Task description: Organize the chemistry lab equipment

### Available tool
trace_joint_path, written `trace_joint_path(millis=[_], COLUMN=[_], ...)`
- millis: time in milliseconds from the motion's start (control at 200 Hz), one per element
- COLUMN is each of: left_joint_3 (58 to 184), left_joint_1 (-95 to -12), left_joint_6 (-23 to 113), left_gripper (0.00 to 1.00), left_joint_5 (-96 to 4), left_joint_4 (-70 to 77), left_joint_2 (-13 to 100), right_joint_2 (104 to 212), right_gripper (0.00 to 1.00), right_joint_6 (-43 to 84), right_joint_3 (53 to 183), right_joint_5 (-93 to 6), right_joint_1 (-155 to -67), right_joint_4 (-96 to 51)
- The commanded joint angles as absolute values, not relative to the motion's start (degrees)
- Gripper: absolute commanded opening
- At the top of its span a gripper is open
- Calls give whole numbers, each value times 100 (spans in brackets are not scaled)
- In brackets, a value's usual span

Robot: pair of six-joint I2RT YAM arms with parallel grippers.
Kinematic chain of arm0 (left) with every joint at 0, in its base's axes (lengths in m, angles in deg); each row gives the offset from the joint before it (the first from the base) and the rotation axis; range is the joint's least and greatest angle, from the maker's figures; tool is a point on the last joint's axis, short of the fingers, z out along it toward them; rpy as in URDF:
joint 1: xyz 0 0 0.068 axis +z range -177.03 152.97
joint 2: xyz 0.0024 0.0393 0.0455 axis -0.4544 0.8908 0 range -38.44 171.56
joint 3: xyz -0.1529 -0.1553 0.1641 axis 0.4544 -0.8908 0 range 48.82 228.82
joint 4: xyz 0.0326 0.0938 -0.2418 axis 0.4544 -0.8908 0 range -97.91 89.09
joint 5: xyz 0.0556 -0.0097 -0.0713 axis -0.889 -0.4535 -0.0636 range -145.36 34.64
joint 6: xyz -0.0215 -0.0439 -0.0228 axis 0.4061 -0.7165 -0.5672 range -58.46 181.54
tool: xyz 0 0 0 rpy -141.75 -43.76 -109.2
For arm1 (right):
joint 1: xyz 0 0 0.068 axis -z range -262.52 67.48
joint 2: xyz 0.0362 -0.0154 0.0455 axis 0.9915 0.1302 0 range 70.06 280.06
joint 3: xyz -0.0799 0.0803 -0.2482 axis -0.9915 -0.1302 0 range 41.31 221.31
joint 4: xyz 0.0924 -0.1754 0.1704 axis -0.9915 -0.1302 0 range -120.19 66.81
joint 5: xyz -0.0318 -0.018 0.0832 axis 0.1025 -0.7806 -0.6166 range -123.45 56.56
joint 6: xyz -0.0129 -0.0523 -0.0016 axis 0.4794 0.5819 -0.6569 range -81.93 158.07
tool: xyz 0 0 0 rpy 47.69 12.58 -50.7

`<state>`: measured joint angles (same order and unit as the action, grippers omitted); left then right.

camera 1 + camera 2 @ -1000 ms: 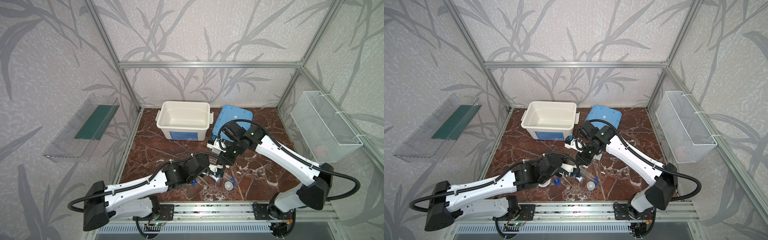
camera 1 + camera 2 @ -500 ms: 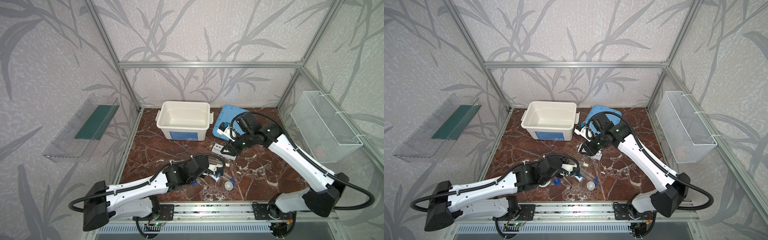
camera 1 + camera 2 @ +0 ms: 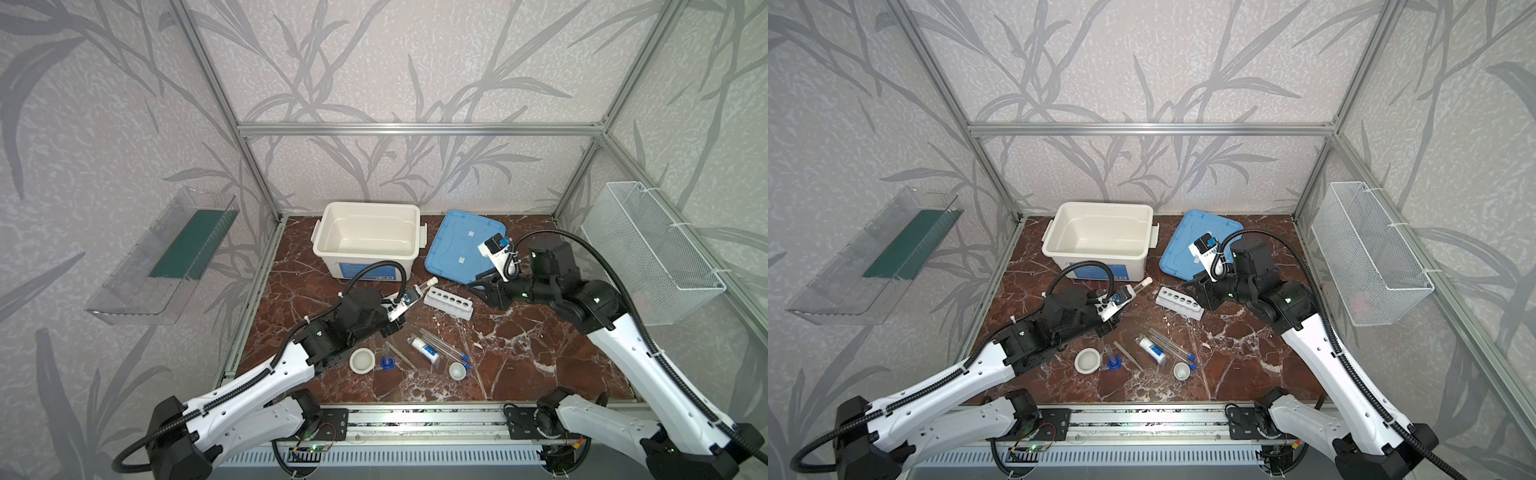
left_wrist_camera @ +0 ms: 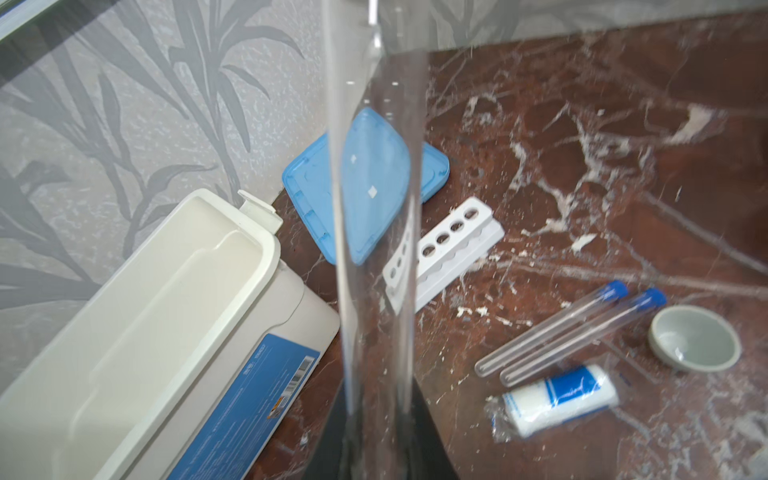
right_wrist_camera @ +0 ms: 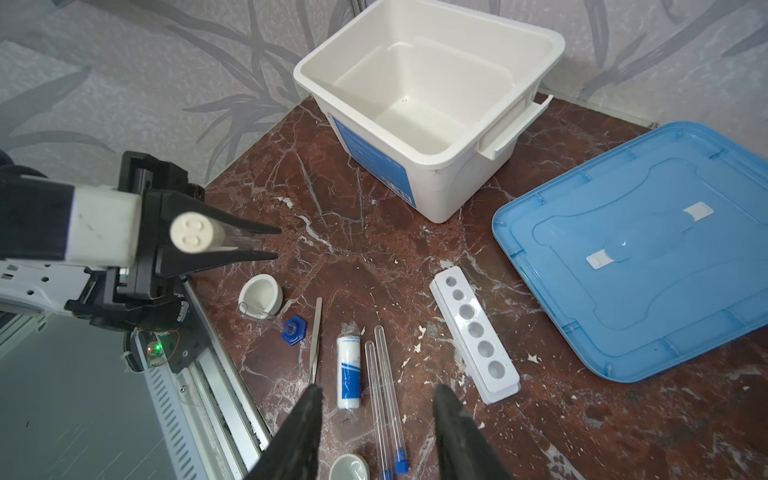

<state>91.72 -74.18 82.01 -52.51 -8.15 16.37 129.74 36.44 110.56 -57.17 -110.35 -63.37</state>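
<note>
**Held item:** white-capped test tube (image 5: pixel 192 232), clear, clenched in the left pincer (image 5: pixel 277 242). Its round end sits between the black fingers and its cap end tilts up past the wrist camera. It is off the worktop (image 3: pixel 540 353), just left of the rack (image 3: pixel 449 300) in both top views.

**Loose items, front centre of the worktop, in one cluster:**
- two blue-capped test tubes (image 3: pixel 444 347), lying side by side
- bottle (image 3: pixel 424 349), white with a blue label, on its side just beside the tubes
- tweezers (image 3: pixel 401 355), flat, left of the bottle
- cylinder (image 3: pixel 387 361), clear with a blue base, upright, beside the large cup (image 3: pixel 361 359)
- small cup (image 3: pixel 457 371), upright by the tubes' blue caps

**Right pincer** (image 3: pixel 482 289): released, jaws apart with nothing between them. It is raised beside the rack's right end, at the near edge of the lid (image 3: pixel 453 249).

**Rack:** white, six holes, flat at mid-worktop between the two pincers.

**Bin** (image 3: pixel 328 266): white, open-topped, near the back wall. The blue lid lies flat to its right, apart from it.

**Surface:** red-brown marble with white veins, and white flecks around the rack.

**Room:**
- aluminium frame (image 3: pixel 415 129) with grey leaf-patterned walls on three sides
- clear shelf (image 3: pixel 166 253) with a green strip, on the left wall
- wire basket (image 3: pixel 652 257) on the right wall
- rail (image 3: pixel 415 419) along the front edge, carrying both arm bases

**Edges and open room:**
- The cluster lies near the front edge, the small cup nearest it.
- The right part of the worktop, from the rack to the right wall, is bare marble with only the right arm above it.
- A bare strip runs along the left wall in front of the bin, with the left arm above it
</note>
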Motion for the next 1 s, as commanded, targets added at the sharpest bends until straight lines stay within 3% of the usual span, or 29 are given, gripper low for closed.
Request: trace_joint_path(millis=[0,450,995], left_joint_3=[9116,9126,9167], left_joint_1=[-7182,-6743,-6729], left_joint_6=[6979,5893,6022], left_gripper=[0,0,0], left_joint_5=[-4029,-2470,-2230], left_joint_4=[-251,160,-143], left_joint_2=[1553,1652,1637], right_joint_2=[12794,13292,13797], right_gripper=[45,43,33], right_joint_6=[3445,3189,2905], right_joint_3=[10816,10638,11160], right_joint_5=[-6089,-7006,-7576], right_joint_1=[-11035,-11686,-11880], right_joint_4=[-5416,-3391,-2935])
